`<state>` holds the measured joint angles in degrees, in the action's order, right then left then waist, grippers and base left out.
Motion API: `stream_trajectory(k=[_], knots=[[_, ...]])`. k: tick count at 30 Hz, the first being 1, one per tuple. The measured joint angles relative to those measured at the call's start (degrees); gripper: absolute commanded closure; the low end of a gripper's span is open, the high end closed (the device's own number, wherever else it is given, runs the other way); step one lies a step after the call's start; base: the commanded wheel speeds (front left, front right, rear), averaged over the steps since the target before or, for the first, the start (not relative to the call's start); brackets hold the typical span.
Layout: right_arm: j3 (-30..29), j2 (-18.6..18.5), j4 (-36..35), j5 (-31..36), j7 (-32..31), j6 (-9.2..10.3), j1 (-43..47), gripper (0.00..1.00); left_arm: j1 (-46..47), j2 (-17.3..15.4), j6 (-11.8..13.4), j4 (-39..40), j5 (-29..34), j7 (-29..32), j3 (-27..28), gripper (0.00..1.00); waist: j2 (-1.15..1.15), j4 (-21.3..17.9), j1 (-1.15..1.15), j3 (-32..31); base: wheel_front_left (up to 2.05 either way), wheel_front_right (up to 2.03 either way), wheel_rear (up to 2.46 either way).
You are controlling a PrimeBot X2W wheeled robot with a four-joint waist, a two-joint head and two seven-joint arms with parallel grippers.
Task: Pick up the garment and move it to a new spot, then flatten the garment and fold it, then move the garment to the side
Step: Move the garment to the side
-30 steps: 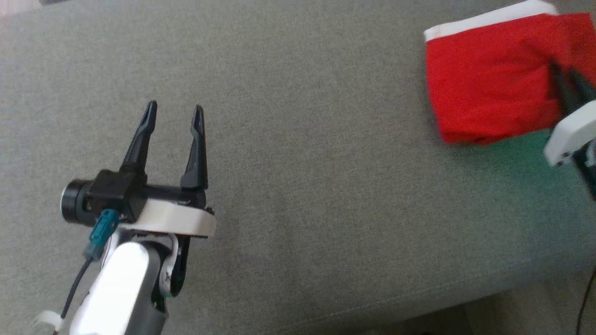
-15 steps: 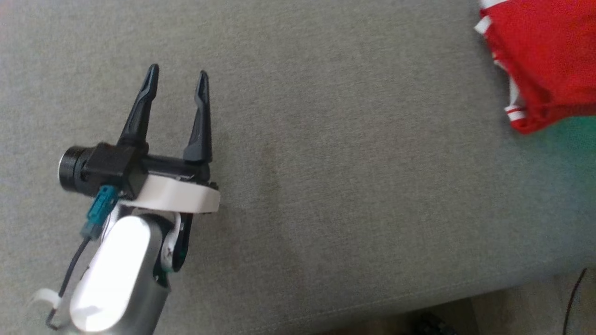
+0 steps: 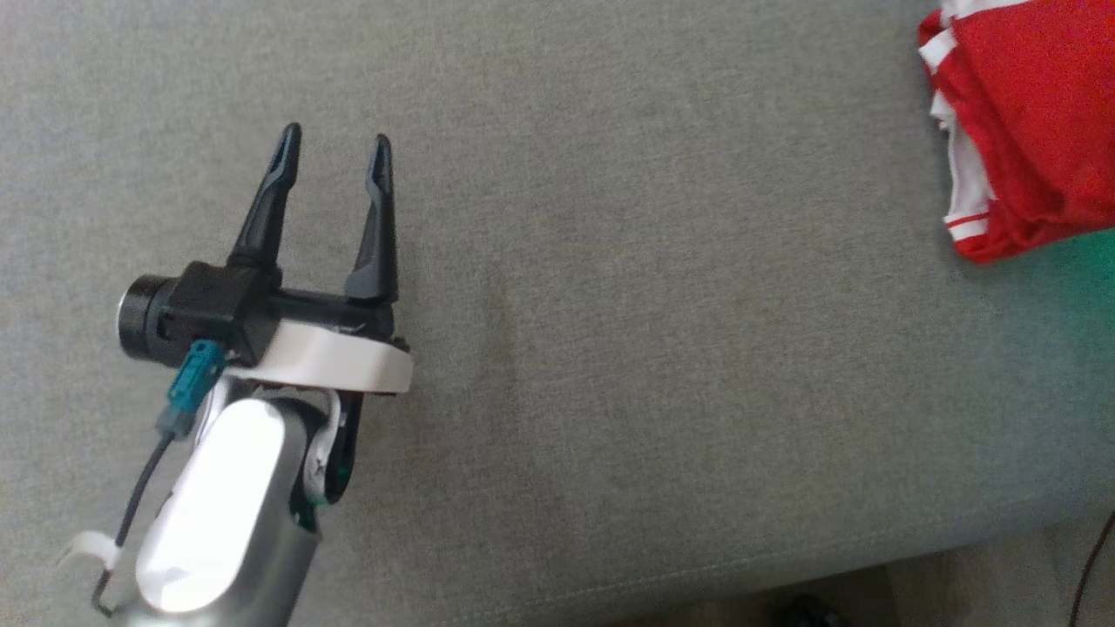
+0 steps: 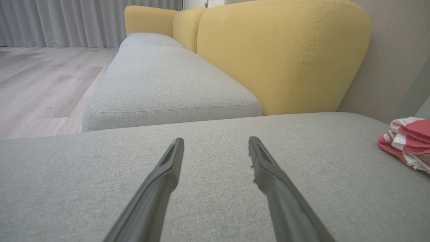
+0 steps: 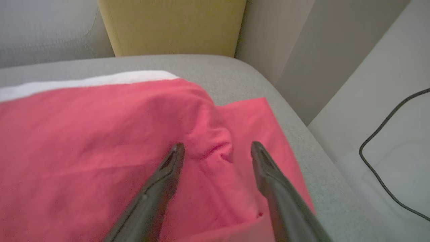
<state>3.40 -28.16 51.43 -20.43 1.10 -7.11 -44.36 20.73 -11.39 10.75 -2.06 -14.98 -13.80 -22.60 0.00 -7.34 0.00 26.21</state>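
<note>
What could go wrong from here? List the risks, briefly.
1. The folded garment lies close to the cushion where it rounds off. A nudge might push it over the edge toward the cable on the floor.
2. A raised wrinkle sits between the open fingers of the right gripper. Pulling away carelessly could snag it and loosen the fold.

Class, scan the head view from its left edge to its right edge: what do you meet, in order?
First the left gripper, fingers apart → a bare stretch of the grey cushion → the red garment with white trim, at the right edge.
</note>
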Motion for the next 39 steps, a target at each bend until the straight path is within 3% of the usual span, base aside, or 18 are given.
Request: stream_trajectory(k=[5,10,20,25,29,39], knots=[[-1.1,0.6,-3.3,-0.1,4.5,0.00,2.5,0.00,-1.5,-0.4,0.0,-0.5,-0.3,-0.4,1.0,0.00,0.00,-0.6,0.00,-3.1,0.00,0.00,0.00],[-3.3,2.8,-12.2,1.0,7.8,0.00,8.6,0.00,-4.9,-0.8,0.4,-1.3,-0.8,-0.4,1.0,0.00,0.00,-0.6,0.00,-7.0,0.00,0.00,0.00],[-5.8,16.2,-38.4,9.0,4.2,0.00,26.9,0.00,-12.1,-1.6,1.9,-1.3,-2.8,0.2,1.3,0.00,0.00,1.8,-0.01,-15.0,0.00,0.00,0.00],[-5.0,22.0,-47.1,11.7,0.9,0.00,34.1,0.00,-13.9,-2.1,2.7,-1.3,-3.3,0.4,1.8,0.00,0.00,4.7,-0.01,-17.9,0.00,0.00,0.00],[-3.5,23.6,-50.5,12.0,-1.1,0.00,38.7,0.00,-16.3,-3.0,3.9,-1.3,-3.5,0.6,3.1,0.00,0.00,6.3,-0.01,-20.4,0.00,0.00,0.00],[-3.7,24.8,-54.6,13.1,-3.8,0.00,47.2,0.00,-22.2,-4.3,4.2,-1.3,-4.5,1.2,3.1,0.00,0.00,8.0,-0.01,-25.9,0.00,0.00,0.00]])
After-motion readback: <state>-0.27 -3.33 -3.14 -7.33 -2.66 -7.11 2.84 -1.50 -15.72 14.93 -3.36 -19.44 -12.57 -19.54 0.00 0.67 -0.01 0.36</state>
